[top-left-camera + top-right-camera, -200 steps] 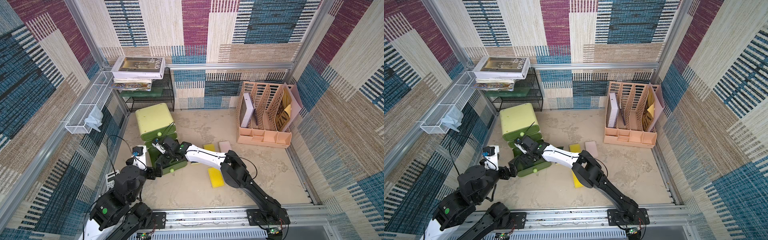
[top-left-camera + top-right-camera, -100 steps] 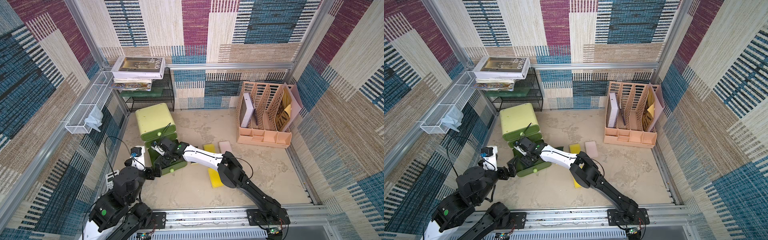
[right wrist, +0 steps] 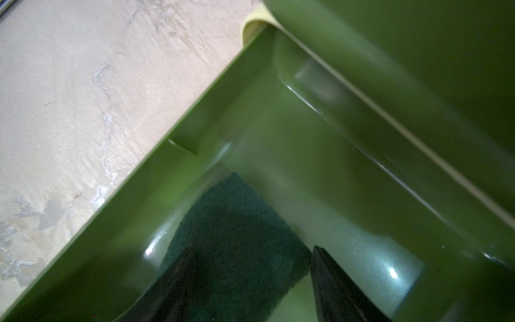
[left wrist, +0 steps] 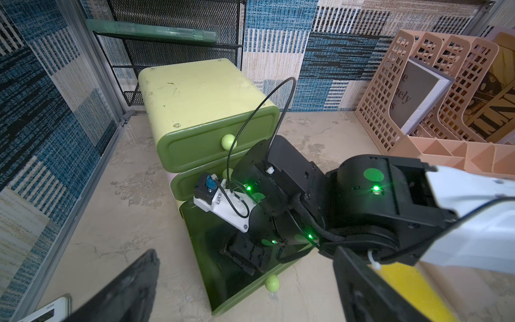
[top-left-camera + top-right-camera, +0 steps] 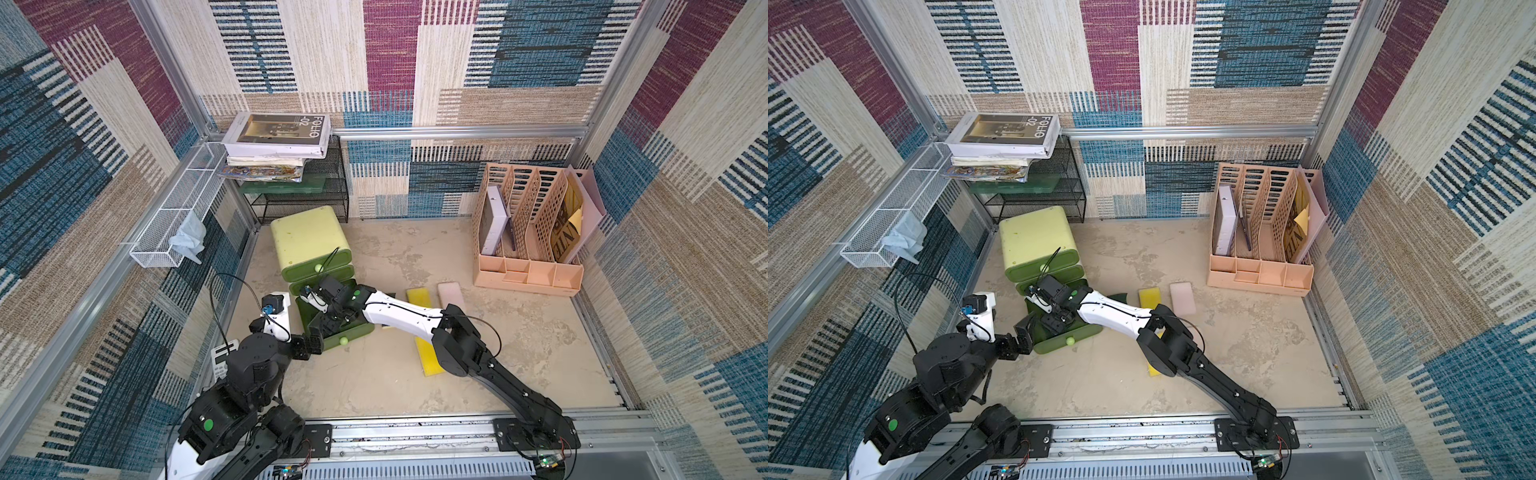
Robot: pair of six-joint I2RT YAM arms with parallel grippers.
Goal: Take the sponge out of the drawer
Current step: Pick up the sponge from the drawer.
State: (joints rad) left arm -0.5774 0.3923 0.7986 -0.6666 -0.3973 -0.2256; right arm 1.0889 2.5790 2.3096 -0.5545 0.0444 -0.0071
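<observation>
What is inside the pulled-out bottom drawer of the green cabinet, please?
A dark green sponge lies on the floor of the drawer, between the fingers of the right gripper; whether they grip it is unclear. The fingers hide part of it.

Walls [image 5: 390, 62] are a woven patchwork: blue, maroon and beige, lots of stripy blocks. Desk [image 5: 540, 353] is mottled sandy beige. Drawer unit [image 5: 305, 235] has a pale yellow-green top, olive fronts and light green knobs. The sponge [image 3: 237, 237] in the olive drawer [image 3: 181, 181] looks dark teal and speckled. Out on the desk there's a far yellow sponge [image 5: 419, 297], a near yellow sponge [image 5: 426, 357] and a pale pink sponge [image 5: 451, 293]. File rack [image 5: 528, 274] on the right is peach.
</observation>
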